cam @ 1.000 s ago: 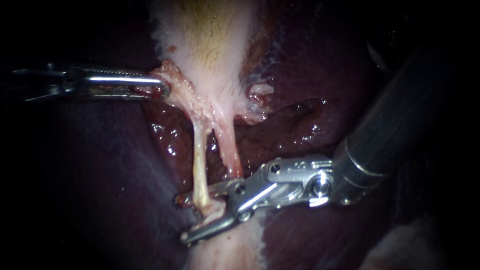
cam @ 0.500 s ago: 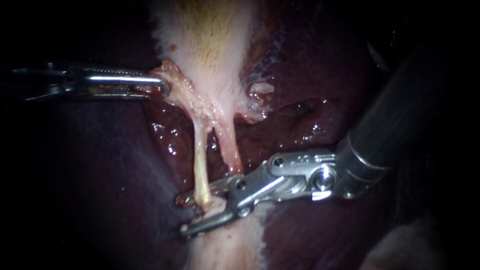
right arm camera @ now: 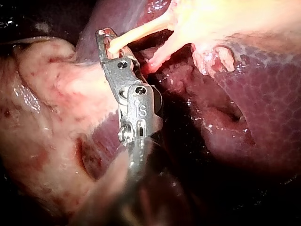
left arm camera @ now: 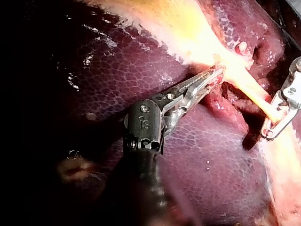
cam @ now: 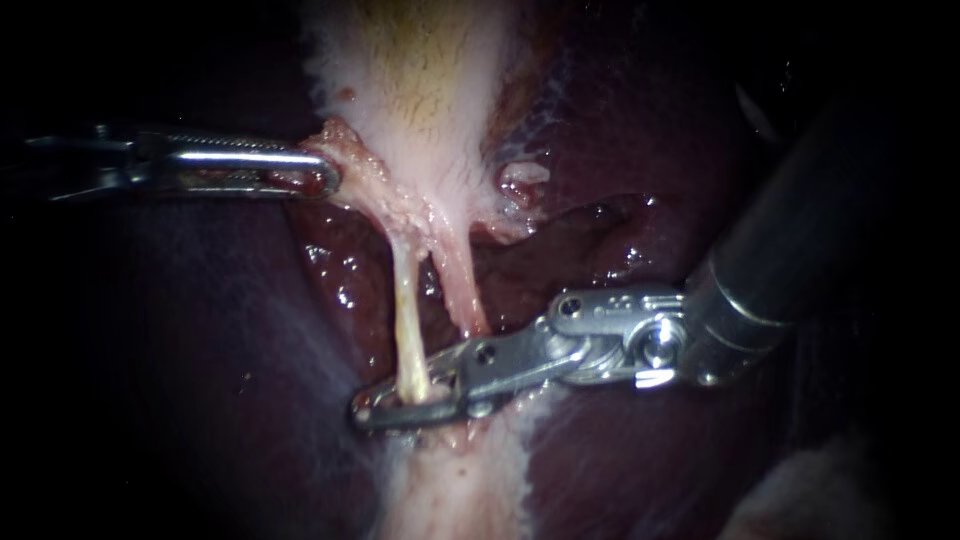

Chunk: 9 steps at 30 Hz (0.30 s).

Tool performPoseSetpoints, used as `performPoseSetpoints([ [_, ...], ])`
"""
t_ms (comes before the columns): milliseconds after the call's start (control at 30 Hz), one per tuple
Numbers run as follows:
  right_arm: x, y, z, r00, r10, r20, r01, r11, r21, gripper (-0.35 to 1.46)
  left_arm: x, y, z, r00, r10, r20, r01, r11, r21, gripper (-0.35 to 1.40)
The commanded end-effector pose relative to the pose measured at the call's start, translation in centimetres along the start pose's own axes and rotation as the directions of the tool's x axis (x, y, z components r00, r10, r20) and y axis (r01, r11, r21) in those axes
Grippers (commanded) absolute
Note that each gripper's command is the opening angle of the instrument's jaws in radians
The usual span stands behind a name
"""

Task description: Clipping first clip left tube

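Here, jaws of right silver instrument (cam: pixel 405 402) clench thin pale-yellow left tube (cam: pixel 404 310); jaws of left silver instrument (cam: pixel 322 178) grasp whitish gallbladder (cam: pixel 420 100) edge.

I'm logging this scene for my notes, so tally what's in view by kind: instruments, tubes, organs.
Instruments: 2 (left instrument, right instrument)
Tubes: 2 (left tube, right tube)
Organs: 2 (gallbladder, liver)
Total: 6
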Motion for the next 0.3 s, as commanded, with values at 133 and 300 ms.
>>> performPoseSetpoints([
  [133, -0.02, 0.01, -0.01, 1.000, 0.001, 0.006, -0.001, 1.000, -0.002, -0.35, 0.01, -0.01, 0.00, 1.0000, 0.000, -0.001, 0.000, 1.000, 0.005, -0.35],
  [300, -0.01, 0.01, -0.01, 1.000, 0.001, 0.006, -0.001, 1.000, -0.002, -0.35, 0.02, -0.01, -0.01, 1.0000, -0.001, -0.001, 0.001, 1.000, 0.004, -0.35],
])
